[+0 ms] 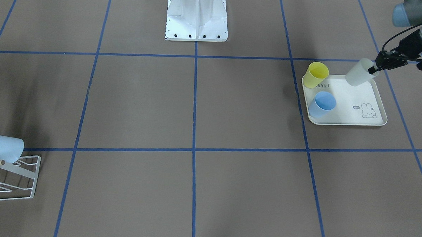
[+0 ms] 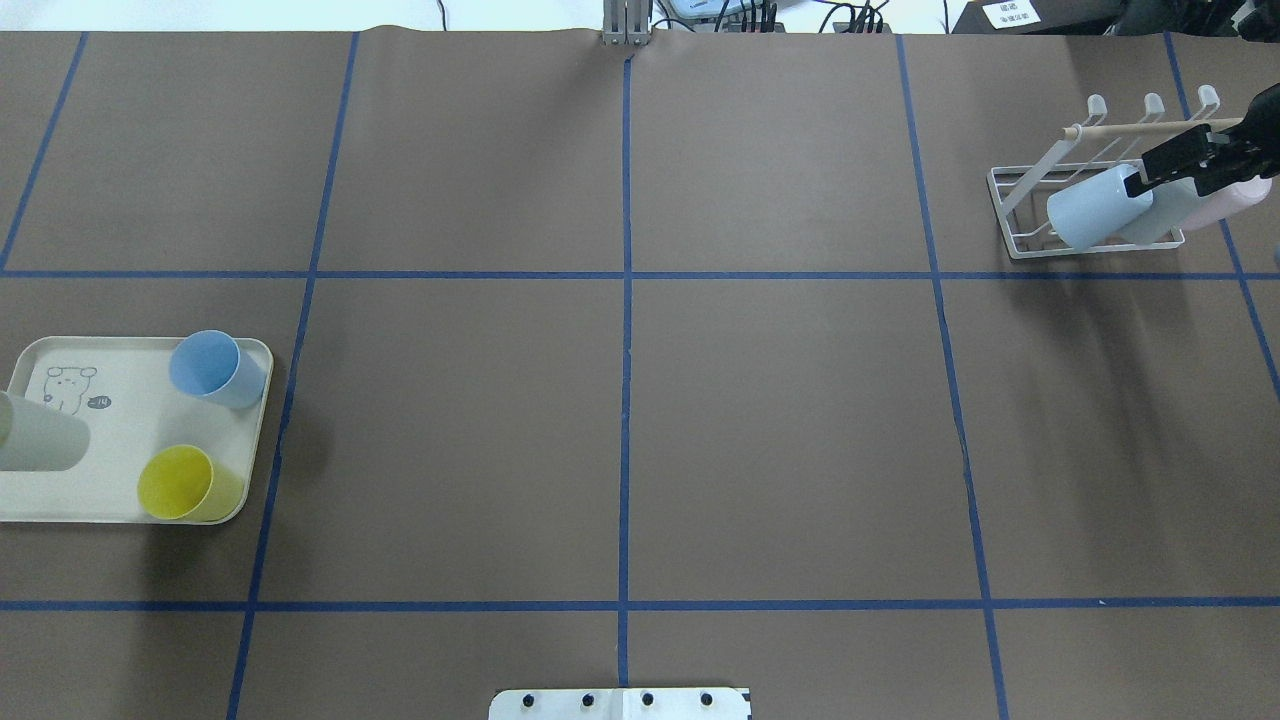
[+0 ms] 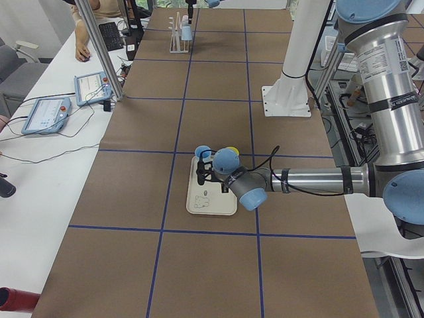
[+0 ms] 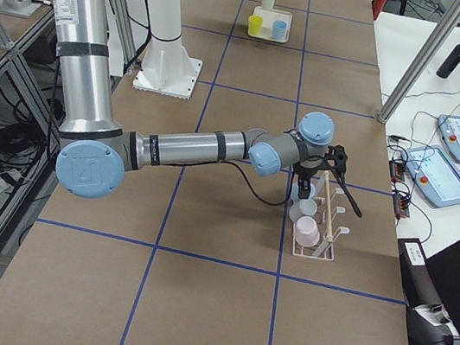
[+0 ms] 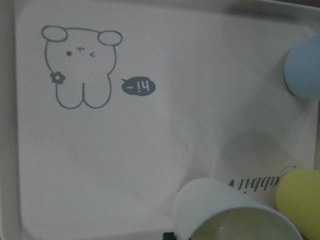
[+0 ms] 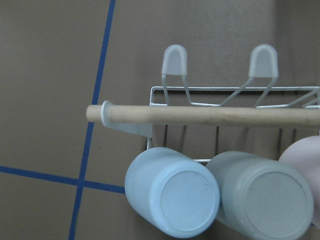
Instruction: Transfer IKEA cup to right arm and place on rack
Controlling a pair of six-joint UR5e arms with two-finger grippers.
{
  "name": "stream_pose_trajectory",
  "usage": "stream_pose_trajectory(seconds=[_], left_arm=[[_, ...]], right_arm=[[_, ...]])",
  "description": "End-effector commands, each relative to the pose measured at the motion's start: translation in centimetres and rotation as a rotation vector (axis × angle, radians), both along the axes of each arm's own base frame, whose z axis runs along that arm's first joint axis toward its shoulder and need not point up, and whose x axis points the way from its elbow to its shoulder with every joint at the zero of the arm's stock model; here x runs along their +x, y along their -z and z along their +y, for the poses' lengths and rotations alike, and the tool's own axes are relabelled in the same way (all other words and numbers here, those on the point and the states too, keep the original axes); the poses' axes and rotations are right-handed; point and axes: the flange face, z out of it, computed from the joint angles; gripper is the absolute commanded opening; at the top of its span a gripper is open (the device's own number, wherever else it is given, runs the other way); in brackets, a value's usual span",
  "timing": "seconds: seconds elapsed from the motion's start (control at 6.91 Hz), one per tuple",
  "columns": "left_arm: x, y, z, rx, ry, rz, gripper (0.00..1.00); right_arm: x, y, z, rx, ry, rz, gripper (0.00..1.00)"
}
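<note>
Since the left gripper is pinched on the rim of the pale grey IKEA cup, apparently with one finger inside the mouth and one outside, the pick-up from the tray is the step in hand. The cup hangs tilted from those fingers, its base pointing away from them, low over the cream rabbit-print tray. Whether it has cleared the tray I cannot tell.

Next, I judge, it must be raised clear and carried toward the table's middle. It should be presented so the other arm can take the wall or base (the rim is occupied).

The right gripper is well apart, at the rack, with its fingers just beside the light blue cup. They stand wide open. It would need to back off from the wooden peg without nudging anything.

Beyond the held cup's base from the left fingers, a yellow cup and a blue cup stand upright on the tray, both seemingly empty. Under the right fingers the rack carries three cups side by side: the light blue cup, a grey-green cup and a pink cup.
</note>
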Motion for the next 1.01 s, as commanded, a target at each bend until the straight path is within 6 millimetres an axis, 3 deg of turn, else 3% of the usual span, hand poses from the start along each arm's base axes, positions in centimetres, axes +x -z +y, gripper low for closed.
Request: stream_pose_trajectory(seconds=[0.0,0.14,0.29,0.58,0.87], left_arm=[[-4.6,1.8,-1.1,0.014,0.100,0.042,0.00],[-4.3,3.0,-2.5,0.008,0.116,0.053,0.00],[-3.6,6.3,-5.4,-0.024,0.151,0.093,0.00],[-0.8,13.5,-10.3,-0.090,0.183,0.177,0.00],[3.7,22.1,-14.0,-0.155,0.180,0.264,0.00]], right_arm=[[-2.4,0.7,0.7,0.094,0.024,-0.038,1.00],[-4.8,1.5,1.4,0.098,0.006,-0.096,1.00],[-7.4,2.9,2.6,0.064,-0.030,-0.178,1.00],[-11.2,6.2,4.7,-0.056,-0.085,-0.335,1.00],[-13.1,8.5,6.7,-0.064,-0.070,-0.448,1.00]])
